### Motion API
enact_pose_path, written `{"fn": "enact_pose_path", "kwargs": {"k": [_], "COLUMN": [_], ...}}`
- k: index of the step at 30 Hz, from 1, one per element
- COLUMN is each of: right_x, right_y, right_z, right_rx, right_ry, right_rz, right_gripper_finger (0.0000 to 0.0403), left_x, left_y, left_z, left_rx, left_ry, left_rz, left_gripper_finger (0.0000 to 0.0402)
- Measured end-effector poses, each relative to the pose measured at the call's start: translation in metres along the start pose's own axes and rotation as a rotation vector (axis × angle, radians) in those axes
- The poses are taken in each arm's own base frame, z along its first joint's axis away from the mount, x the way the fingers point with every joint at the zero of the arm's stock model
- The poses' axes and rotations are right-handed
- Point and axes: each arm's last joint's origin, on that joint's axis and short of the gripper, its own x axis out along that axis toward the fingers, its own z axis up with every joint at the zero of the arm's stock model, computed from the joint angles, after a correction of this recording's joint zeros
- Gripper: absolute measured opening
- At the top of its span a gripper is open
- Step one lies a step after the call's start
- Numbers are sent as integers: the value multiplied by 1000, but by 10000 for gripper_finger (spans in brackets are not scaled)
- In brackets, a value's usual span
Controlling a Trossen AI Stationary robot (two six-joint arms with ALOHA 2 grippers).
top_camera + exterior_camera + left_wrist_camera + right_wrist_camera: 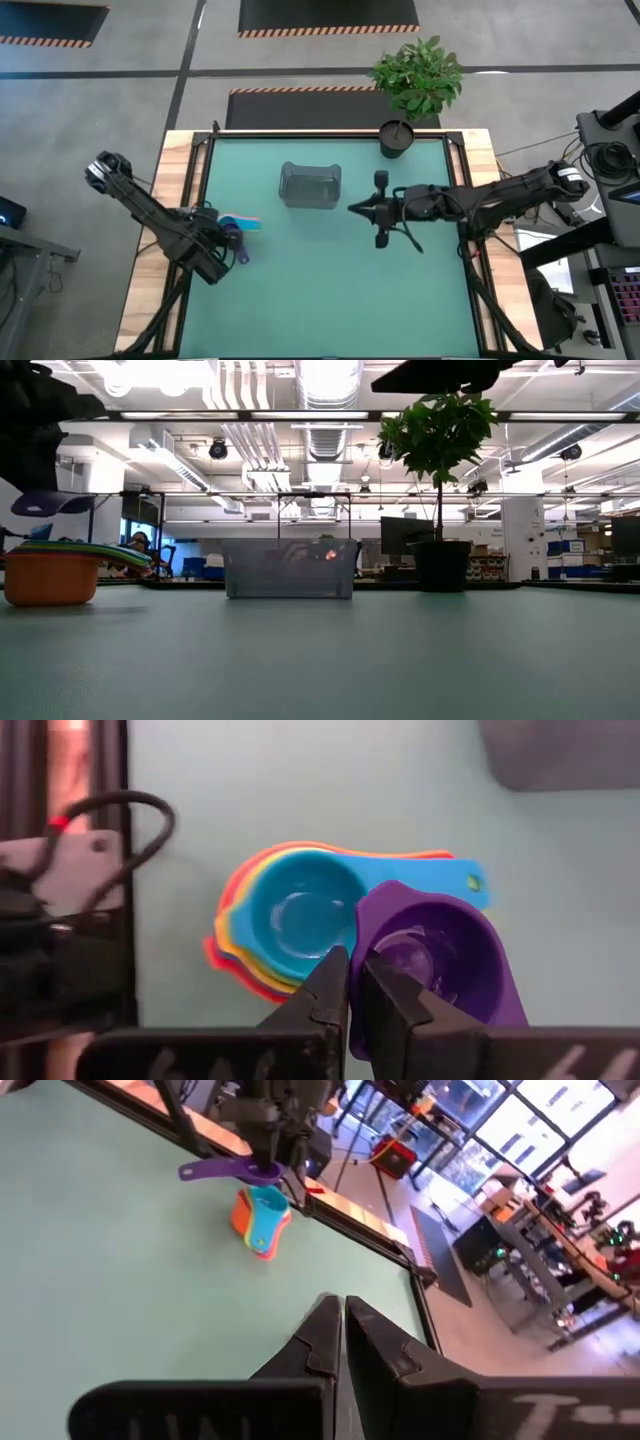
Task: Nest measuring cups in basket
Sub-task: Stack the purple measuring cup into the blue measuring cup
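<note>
A nested stack of measuring cups (243,222) (285,920) stands on its orange bottom cup (50,578) near the table's left edge, with the cyan cup on top. My left gripper (350,965) (236,243) is shut on the purple cup (440,960) (52,502), which hangs in the air just above and beside the stack. The grey translucent basket (310,186) (288,568) stands on the far middle of the table. My right gripper (352,208) (337,1305) is shut, holds nothing and hovers to the right of the basket. My left gripper pinches the purple cup's wall at its rim (362,948), one finger (395,995) inside the bowl and the other finger (325,990) outside. It comes from above. The cup is lifted clear, mouth up, its handle (205,1170) sticking out level.
A black round pot with a green plant (397,138) (440,565) stands at the table's far edge, right of the basket. A raised black frame (330,136) runs around the green mat. Open mat lies between the stack and the basket and toward the near edge.
</note>
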Motion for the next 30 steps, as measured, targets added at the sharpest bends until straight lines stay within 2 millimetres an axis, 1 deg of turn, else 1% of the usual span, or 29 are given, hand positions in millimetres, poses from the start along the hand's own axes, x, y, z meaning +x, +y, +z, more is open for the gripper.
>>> {"fn": "enact_pose_path", "kwargs": {"k": [3,5,9,13,19,26,30], "right_x": [-4,-6,-7,-6,-6,-6,-6], "right_y": [-7,-10,-12,-13,-13,-13,-13], "right_z": [-2,-3,-4,-4,-4,-4,-4], "right_rx": [22,32,44,47,48,52,51], "right_ry": [13,22,24,7,6,6,6], "right_rz": [-15,-20,-21,9,8,8,8], "right_gripper_finger": [9,9,9,9,9,9,9], "left_x": [-1,-2,-2,4,16,18,23], "left_y": [6,7,10,9,8,7,8], "left_z": [5,7,12,15,17,17,16], "left_rx": [4,-2,-5,-27,-42,-48,-58], "left_ry": [9,12,-3,-20,-54,-53,-51], "left_rz": [55,57,81,118,185,190,190], "left_gripper_finger": [3,4,5,5,5,6,6]}}
